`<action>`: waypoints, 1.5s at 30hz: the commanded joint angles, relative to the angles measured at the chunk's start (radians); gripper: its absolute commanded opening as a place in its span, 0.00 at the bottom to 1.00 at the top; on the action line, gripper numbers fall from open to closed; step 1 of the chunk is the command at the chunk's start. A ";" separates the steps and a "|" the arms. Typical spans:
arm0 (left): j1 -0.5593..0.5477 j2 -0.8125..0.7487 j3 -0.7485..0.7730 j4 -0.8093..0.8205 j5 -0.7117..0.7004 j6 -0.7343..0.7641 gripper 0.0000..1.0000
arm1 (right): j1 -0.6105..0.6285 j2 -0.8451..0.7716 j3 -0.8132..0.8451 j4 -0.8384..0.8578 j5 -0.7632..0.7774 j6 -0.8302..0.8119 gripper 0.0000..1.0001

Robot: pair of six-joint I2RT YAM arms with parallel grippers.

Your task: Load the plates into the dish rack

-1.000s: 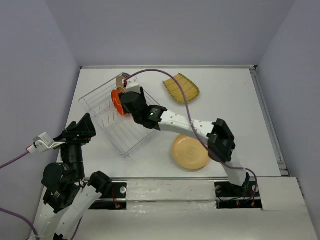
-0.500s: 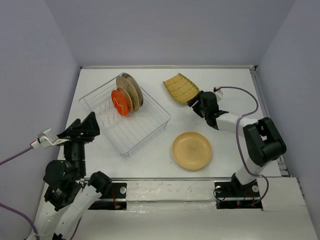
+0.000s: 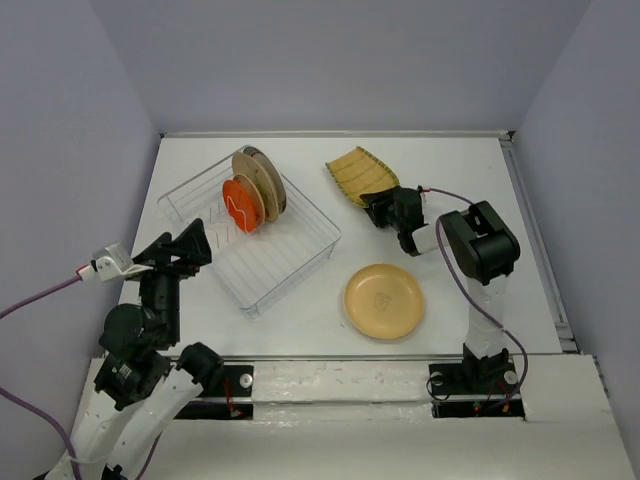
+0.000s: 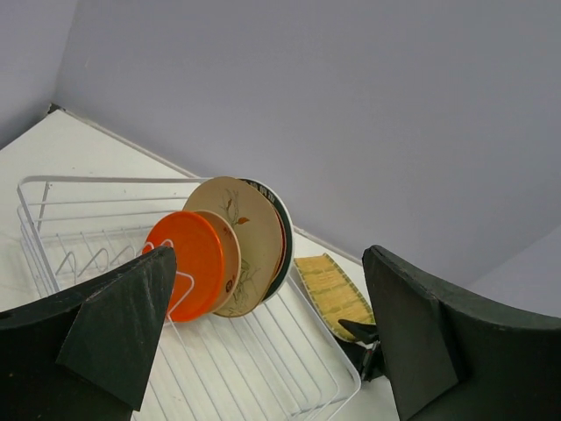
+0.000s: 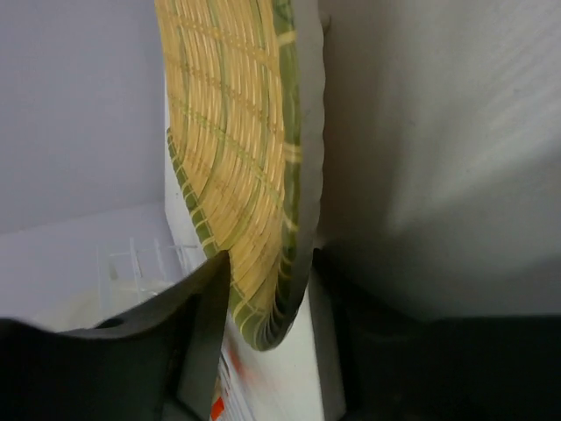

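Wire dish rack (image 3: pixel 283 262) holds orange plate (image 3: pixel 240 204), tan plates (image 3: pixel 266 184) upright. Left gripper (image 3: pixel 188 244) gapes; right gripper (image 3: pixel 381 204) straddles yellow ribbed plate (image 3: pixel 358 172), grip unclear

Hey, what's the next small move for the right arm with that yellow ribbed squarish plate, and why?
Probably close the right gripper on the yellow ribbed squarish plate: its fingers straddle the plate's rim and look not yet clamped, and the plate lies outside the clear wire dish rack.
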State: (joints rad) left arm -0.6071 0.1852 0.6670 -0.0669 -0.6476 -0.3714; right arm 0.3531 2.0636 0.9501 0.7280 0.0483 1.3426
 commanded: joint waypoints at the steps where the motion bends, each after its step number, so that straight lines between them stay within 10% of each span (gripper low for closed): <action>1: 0.001 0.034 -0.001 0.059 0.011 0.020 0.99 | -0.011 0.089 0.064 0.090 -0.030 0.076 0.35; 4: 0.007 0.043 -0.001 0.059 0.022 0.023 0.99 | -0.020 0.064 0.058 0.065 -0.004 0.027 0.08; 16: 0.023 0.077 -0.001 0.081 0.152 0.054 0.99 | -0.029 -0.562 0.130 -0.496 0.133 -0.776 0.07; 28: 0.052 0.184 0.026 0.142 0.506 0.100 0.99 | 0.020 -0.752 0.522 -1.284 -0.485 -1.049 0.07; 45: 0.059 0.448 0.092 0.102 0.916 0.120 0.90 | 0.149 -0.790 0.480 -1.547 -0.853 -1.272 0.07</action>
State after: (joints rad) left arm -0.5541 0.5739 0.7002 0.0174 0.1066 -0.2867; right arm 0.4583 1.2964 1.3602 -0.7815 -0.6460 0.1719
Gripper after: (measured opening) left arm 0.907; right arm 0.167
